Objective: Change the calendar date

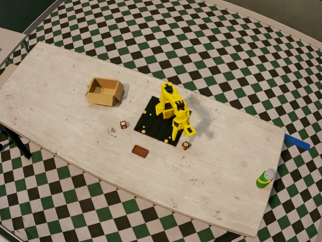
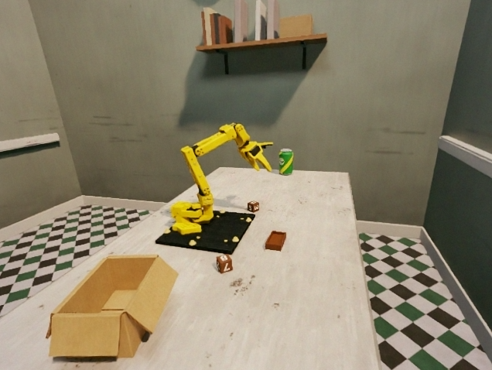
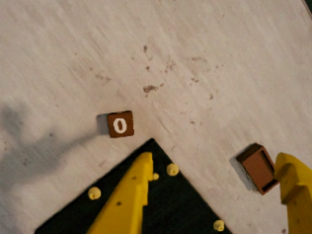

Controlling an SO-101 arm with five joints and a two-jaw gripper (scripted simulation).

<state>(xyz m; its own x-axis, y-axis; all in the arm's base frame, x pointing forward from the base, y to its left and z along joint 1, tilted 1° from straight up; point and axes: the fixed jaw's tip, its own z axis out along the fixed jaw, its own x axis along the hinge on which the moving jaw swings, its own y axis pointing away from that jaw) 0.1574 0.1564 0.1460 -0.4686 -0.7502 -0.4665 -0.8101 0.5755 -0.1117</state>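
Two cubes lie outside the tray on the table (image 1: 78,114) (image 2: 310,278) (image 3: 207,43); places are given as seen from above. The left cube (image 1: 123,124) (image 2: 224,263) rests left of the black base mat (image 1: 153,122) (image 2: 206,238) (image 3: 173,206), with an 8 on its upper face. It should handle as a light, stiff block. Grip two opposite upright side faces at mid-height, with the pads square to them; a grip across the corners could twist it and spoil the digit's orientation.

The tray (image 1: 139,151) (image 2: 275,241) (image 3: 258,168) sits to the right of that cube and nearer, with neither cube in it. It is shallow and probably light; a push against its rim may slide it. Lower cubes straight down and release when flat.

The tool (image 1: 180,136) (image 2: 271,156) (image 3: 214,156) is raised above the table, its fingers partly spread with nothing between them.

The right cube (image 1: 185,145) (image 2: 253,206) (image 3: 120,124) lies just beside the mat's near right corner, 0 upward. Expect equal stiffness and smooth, possibly slippery faces: apply moderate, even pressure, and align the wrist with the faces before closing
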